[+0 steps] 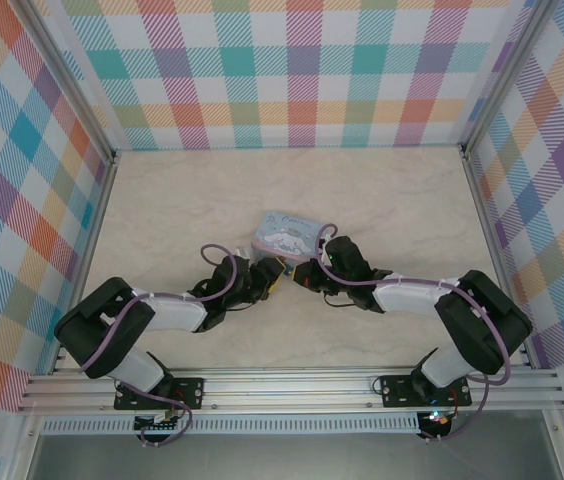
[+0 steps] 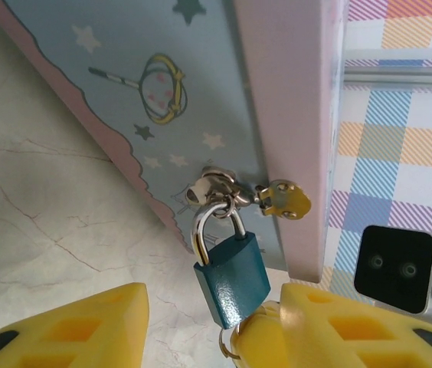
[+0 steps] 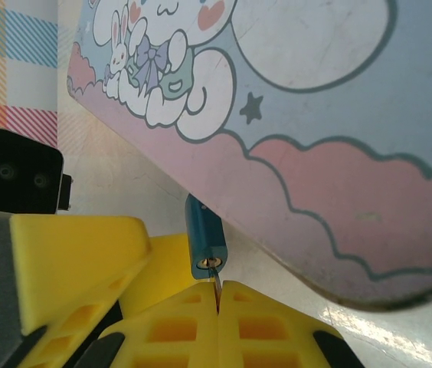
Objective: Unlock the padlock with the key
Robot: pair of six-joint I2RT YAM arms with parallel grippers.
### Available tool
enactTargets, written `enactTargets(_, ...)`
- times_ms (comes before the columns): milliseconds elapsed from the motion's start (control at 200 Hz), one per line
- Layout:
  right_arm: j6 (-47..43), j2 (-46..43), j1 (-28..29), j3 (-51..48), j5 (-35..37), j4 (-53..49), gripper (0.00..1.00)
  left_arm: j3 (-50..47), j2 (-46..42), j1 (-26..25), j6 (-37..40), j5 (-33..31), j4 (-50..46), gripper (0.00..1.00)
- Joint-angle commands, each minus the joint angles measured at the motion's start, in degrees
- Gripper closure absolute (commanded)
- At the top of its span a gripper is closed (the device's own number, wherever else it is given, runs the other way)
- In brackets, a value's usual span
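Looking from above, the left gripper [image 1: 265, 278] and the right gripper [image 1: 305, 272] meet nose to nose, just in front of the cartoon tin [image 1: 287, 233] on the counter [image 1: 182, 200]. The small parts between them are too tiny to make out here.

From the left wrist, the left gripper [image 2: 210, 310] is spread wide. The teal padlock [image 2: 231, 276] hangs down between its yellow fingers [image 2: 86, 330]. It is close against the right-hand one and well apart from the other, so nothing squeezes it. Its silvery shackle [image 2: 201, 230] loops through the clasp [image 2: 214, 186] on the tin, just ahead of the gripper.

From the right wrist, the right gripper [image 3: 217, 295] is pressed tight on the thin key [image 3: 216, 277]. Only a sliver pokes out past the tips. The keyhole [image 3: 207, 264] sits right at that tip, and I cannot tell if the key is inside or only touching.

I think the job is at the poking-in part. Here is what could go wrong:
- The padlock swings freely, so a push from the key could just tip it away.
- The key is held by very little metal, so a turn could make it slip or twist in the gripper.
- A hard push could shove the whole tin back.

Closing the left gripper on the padlock first would probably help.
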Motion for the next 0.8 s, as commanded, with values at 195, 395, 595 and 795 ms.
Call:
enactTargets(195, 1.0, 0.9, 0.5, -0.3, -0.5, 3.9, 0.98, 2.3, 2.8, -1.7, -2.6, -3.4, 4.7, 0.61)
enactTargets(395, 1.5, 1.0, 0.6, 0.0, -0.7, 4.1, 0.98, 1.7, 4.2, -2.0, -5.0, -4.7, 7.0, 0.68)
enactTargets(595, 1.9, 1.5, 0.9, 0.2, -0.6, 4.4, 0.98, 2.7, 6.6, -2.9, -7.8, -4.0, 9.3, 0.68)
enactTargets(795, 2.2, 2.2, 1.2, 0.0, -0.6, 4.6, 0.97, 2.3, 6.6, -3.1, -8.4, -5.1, 10.1, 0.79)
